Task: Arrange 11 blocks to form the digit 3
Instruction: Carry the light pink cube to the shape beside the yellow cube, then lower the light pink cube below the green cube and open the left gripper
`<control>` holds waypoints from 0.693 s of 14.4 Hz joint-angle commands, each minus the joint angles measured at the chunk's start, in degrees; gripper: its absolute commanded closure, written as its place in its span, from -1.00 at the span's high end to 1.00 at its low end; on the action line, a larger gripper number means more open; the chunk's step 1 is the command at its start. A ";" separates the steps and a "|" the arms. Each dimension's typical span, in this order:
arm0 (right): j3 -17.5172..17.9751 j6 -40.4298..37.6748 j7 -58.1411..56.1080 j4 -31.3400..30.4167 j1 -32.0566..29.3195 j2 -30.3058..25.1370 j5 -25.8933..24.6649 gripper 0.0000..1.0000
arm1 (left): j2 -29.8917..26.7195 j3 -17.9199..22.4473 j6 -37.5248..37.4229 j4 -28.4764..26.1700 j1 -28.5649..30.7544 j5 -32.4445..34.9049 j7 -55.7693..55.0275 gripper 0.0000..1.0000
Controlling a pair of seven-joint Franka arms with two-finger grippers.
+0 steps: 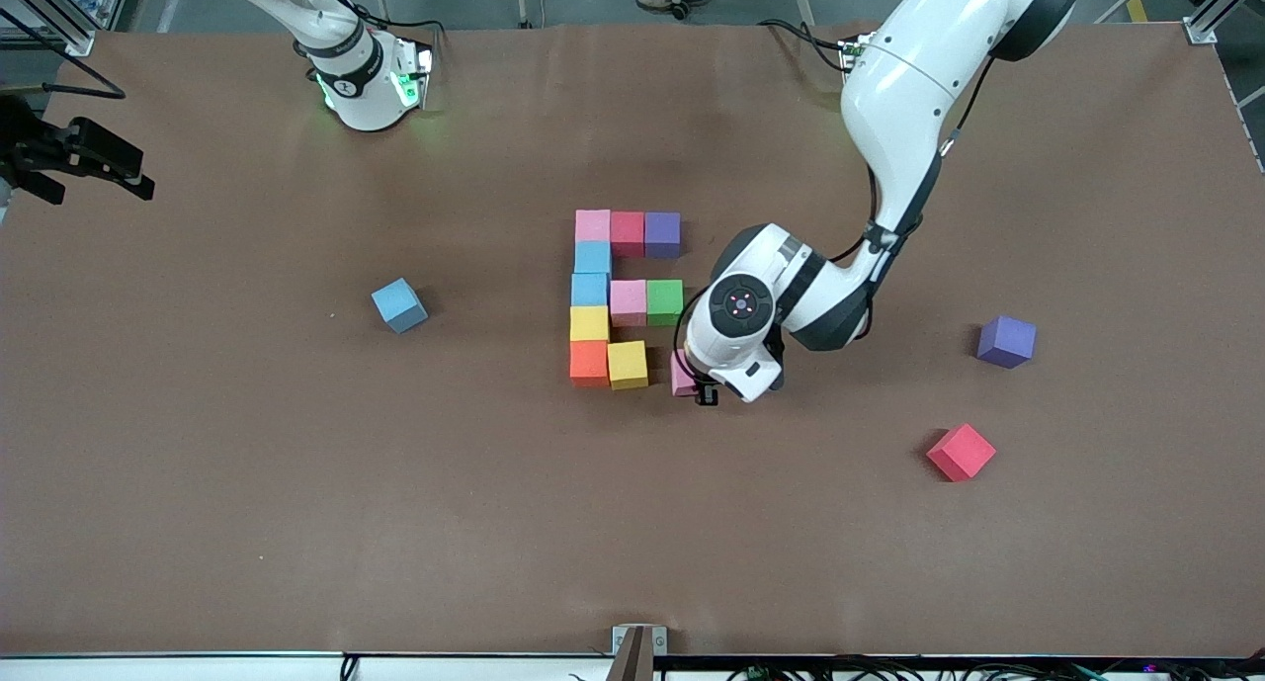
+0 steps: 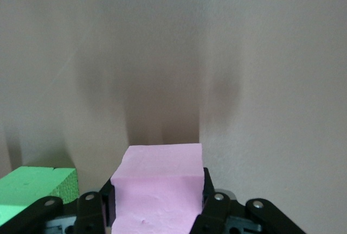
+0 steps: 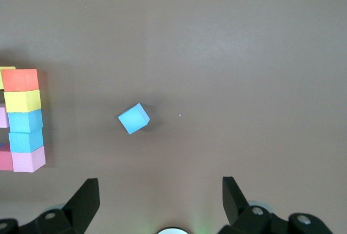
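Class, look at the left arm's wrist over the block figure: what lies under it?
A pink block, clamped in the left gripper beside the yellow block. The wrist covers most of it from the front.

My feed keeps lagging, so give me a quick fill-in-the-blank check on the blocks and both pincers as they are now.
1. The left pincer is shut on a ____ block.
2. The right pincer waits with its fingers ____.
3. The figure has ____ blocks placed so far.
4. The loose blue block lies toward the ____ arm's end of the table.

Missing words: pink; open; ten; right
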 commanded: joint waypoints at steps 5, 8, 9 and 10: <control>0.53 -0.08 0.41 -1.02 -0.56 -0.85 -0.38 1.00 | 2.27 1.09 -1.54 3.60 -2.52 -0.10 -0.35 -0.15; 0.44 -0.08 0.32 -1.02 -0.65 -0.85 -0.38 1.00 | 2.35 1.70 -1.54 3.60 -3.66 -0.02 -0.79 -0.15; 0.44 -0.08 0.32 -1.02 -0.56 -0.85 -0.38 1.00 | 2.35 2.23 -1.54 3.60 -4.19 -0.10 -1.05 -0.15; 0.44 -0.08 0.32 -1.02 -0.56 -0.85 -0.38 1.00 | 2.44 2.49 -1.54 3.60 -4.45 -0.19 -1.14 -0.15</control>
